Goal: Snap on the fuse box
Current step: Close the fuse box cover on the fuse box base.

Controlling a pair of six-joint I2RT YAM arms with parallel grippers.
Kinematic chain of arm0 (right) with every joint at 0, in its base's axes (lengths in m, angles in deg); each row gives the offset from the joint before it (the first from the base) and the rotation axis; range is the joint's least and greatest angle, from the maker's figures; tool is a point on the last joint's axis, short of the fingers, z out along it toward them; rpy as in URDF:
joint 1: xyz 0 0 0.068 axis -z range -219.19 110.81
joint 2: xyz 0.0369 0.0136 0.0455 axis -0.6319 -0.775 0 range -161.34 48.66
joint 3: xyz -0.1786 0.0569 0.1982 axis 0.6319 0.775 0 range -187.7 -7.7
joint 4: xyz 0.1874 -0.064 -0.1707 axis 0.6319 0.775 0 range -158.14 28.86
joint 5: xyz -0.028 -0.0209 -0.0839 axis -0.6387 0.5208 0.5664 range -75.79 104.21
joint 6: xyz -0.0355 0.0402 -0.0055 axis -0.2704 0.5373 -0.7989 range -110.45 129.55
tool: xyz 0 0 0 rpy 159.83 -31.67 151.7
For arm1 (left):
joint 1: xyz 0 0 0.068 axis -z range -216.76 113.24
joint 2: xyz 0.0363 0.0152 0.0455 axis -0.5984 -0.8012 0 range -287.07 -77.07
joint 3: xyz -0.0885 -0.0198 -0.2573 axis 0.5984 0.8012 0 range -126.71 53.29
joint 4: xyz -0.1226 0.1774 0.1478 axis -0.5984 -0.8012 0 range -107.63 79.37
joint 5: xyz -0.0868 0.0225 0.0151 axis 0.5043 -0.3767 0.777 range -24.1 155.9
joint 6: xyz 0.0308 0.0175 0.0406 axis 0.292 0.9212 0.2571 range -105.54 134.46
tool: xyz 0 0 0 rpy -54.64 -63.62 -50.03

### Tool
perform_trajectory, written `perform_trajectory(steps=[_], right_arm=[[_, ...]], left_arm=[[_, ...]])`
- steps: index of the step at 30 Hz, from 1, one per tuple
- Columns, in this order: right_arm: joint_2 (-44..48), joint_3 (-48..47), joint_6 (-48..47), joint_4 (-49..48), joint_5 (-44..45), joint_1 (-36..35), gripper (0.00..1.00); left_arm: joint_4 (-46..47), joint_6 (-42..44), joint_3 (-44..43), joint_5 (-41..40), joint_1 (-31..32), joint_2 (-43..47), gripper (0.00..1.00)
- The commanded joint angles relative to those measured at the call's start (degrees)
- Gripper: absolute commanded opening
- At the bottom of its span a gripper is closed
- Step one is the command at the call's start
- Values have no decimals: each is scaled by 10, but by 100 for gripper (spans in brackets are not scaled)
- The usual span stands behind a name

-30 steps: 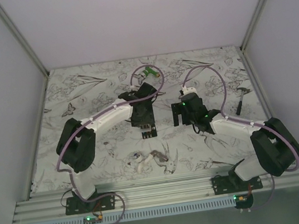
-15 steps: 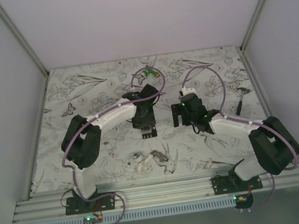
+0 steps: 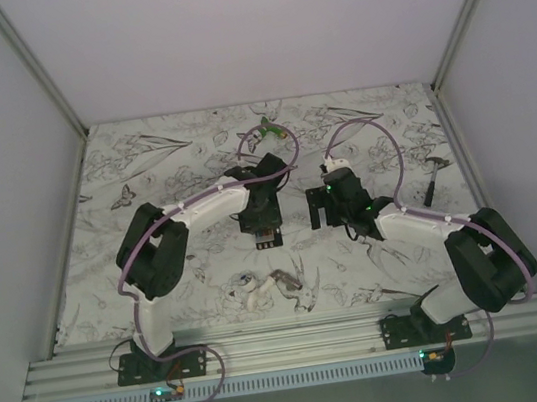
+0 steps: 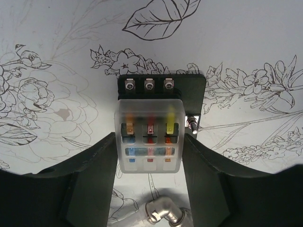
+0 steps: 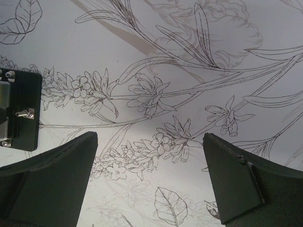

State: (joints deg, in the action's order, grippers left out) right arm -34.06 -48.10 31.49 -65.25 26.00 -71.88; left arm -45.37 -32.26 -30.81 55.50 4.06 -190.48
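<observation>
My left hand point(image 4: 149, 144) squeezes the small black plastic fuse box with a clear lid point(image 4: 150, 118), near the middle of the flowery bench point(image 4: 246, 42). My right hand point(image 5: 149, 141) is wide open beside it.

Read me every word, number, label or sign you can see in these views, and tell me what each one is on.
No text can be read in any view.
Fuse box: the coloured fuses under its clear cover show colours only; any markings are too blurred to read.
Tablecloth: printed flowers and leaves, no lettering.
</observation>
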Motion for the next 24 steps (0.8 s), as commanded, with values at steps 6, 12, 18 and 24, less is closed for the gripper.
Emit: perform_trajectory(steps=[6, 12, 18, 24], right_arm=[[12, -8, -6, -32, -51, 5, 99], [1, -25, 7, -44, -135, 4, 93], [-44, -61, 43, -81, -247, 1, 71], [-105, -102, 86, -117, -325, -5, 58]], left_arm=[[-23, 0, -6, 5, 5, 11, 69], [-23, 10, 11, 9, -1, 61, 76], [35, 24, 93, 64, -42, 142, 60], [121, 43, 167, 151, -79, 180, 47]])
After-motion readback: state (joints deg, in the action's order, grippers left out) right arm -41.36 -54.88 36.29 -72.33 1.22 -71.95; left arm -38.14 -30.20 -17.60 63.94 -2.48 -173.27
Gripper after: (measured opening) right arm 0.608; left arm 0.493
